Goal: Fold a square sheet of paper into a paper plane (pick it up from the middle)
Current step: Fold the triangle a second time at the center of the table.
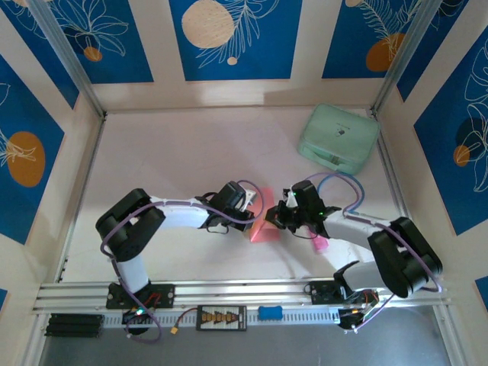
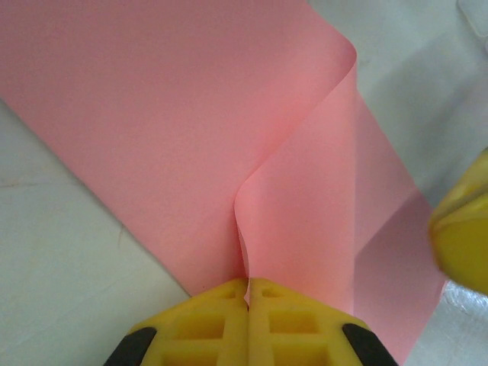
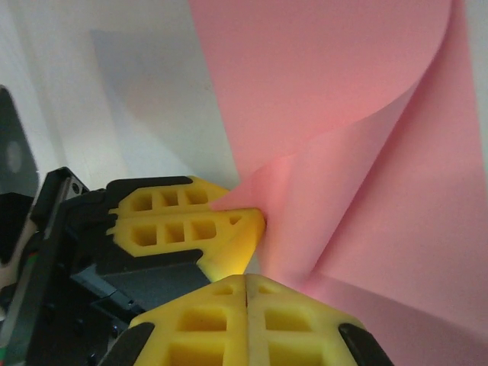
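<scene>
Prob. 1st fold in hand; paper sheet (image 2: 152, 114) is clamped at a raised ridge by left gripper (image 2: 248, 293); next, edges must be aligned.

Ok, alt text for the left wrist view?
The shut left end effector pinches the square sheet of paper at a crease, the pink sheet curling up over the white table. The right end effector shows blurred at right.

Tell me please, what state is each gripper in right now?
Left gripper: closed, pinching the pink paper sheet at a fold.
Right gripper: closed, holding nothing.
</scene>
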`<act>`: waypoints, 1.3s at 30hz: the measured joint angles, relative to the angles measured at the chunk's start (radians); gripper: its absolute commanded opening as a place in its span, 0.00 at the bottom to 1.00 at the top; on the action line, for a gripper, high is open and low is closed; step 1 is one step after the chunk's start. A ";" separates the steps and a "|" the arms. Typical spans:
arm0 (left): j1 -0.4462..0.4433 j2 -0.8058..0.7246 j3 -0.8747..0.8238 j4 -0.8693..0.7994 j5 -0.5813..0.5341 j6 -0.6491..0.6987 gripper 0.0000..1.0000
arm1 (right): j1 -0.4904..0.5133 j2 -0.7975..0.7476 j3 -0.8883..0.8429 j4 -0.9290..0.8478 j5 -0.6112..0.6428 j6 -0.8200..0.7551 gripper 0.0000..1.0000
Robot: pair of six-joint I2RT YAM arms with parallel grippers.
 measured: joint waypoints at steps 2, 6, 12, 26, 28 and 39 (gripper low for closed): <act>0.000 0.000 0.000 0.000 0.000 0.000 0.00 | 0.009 0.023 0.015 0.000 0.003 0.009 0.00; 0.000 0.000 0.003 -0.001 0.000 0.000 0.00 | 0.016 0.018 0.019 -0.002 0.026 0.025 0.00; 0.000 0.000 0.007 -0.002 0.000 0.005 0.00 | 0.016 -0.046 0.011 -0.067 0.056 0.024 0.00; 0.000 0.000 0.014 -0.007 0.007 0.006 0.00 | 0.006 -0.045 -0.076 -0.161 0.079 0.001 0.00; 0.000 0.000 0.015 -0.007 0.008 0.006 0.00 | 0.004 -0.045 -0.076 -0.163 0.078 -0.006 0.00; 0.000 0.000 0.026 -0.006 0.013 0.006 0.00 | -0.014 -0.045 -0.074 -0.173 0.074 -0.038 0.00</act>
